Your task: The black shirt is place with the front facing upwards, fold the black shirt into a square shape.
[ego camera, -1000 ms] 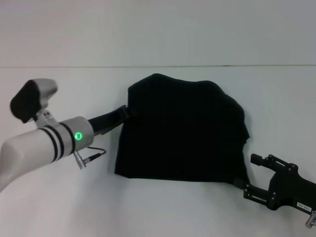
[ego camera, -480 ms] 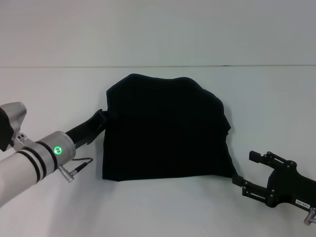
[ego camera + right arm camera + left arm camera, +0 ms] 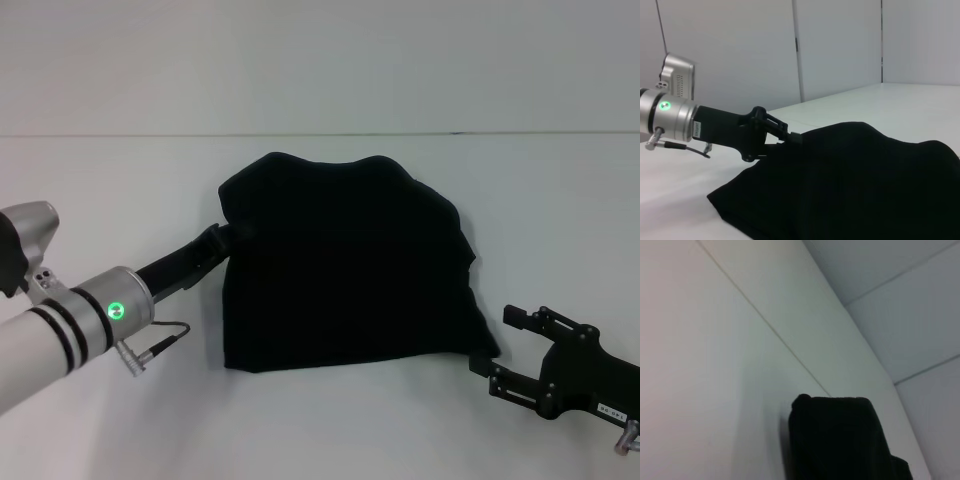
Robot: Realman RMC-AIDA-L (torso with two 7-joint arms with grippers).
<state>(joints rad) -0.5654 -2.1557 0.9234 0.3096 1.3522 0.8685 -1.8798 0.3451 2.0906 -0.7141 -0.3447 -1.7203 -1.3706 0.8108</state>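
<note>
Lying folded on the white bench [image 3: 110, 180], the black shirt [image 3: 345, 265] has its left edge pinched by the left hand [image 3: 228, 236], while the right hand [image 3: 510, 352], fingers spread, sits just off its near right corner.

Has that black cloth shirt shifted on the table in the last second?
Yes. The black cloth shirt slid toward the robot's left, judged against the table's far edge line, then eased slightly back.
</note>
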